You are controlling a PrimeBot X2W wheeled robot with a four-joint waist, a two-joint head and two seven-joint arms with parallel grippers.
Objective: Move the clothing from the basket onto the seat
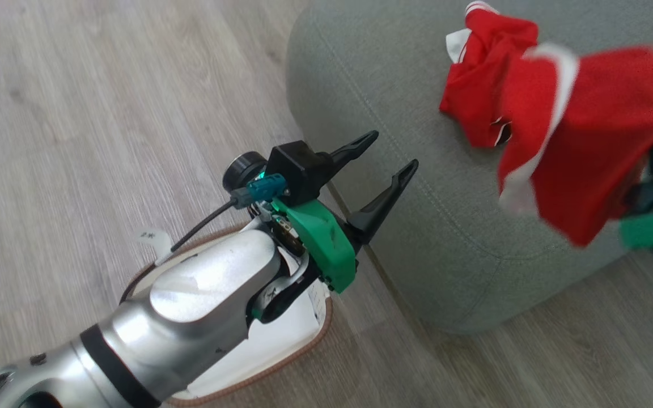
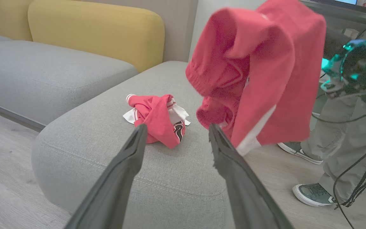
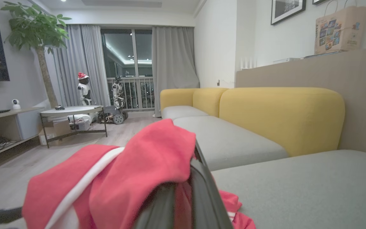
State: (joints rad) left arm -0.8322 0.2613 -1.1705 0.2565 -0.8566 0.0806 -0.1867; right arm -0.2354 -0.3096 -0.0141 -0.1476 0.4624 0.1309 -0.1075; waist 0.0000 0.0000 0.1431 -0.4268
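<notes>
The left end effector (image 2: 177,127) is hovering over the seat (image 2: 84,133) with its fingers spread wide. A crumpled red jersey (image 2: 157,117) is lying on the seat's middle, while a second red piece (image 2: 265,70) (white stripe showing) is hanging above the seat's right edge.

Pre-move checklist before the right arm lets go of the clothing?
1. Right pincer shut on the held garment: ok.
2. Held garment above the seat: ok, though it hangs near the seat's edge.
3. Landing spot: ok. The other garment lies bunched on the seat with bare cushion around it.
4. Left pincer open, empty and apart from both garments: ok.
5. Basket emptied: cannot tell, the left arm covers most of it.
6. Surroundings: not ok, a person stands close beside the seat.
</notes>
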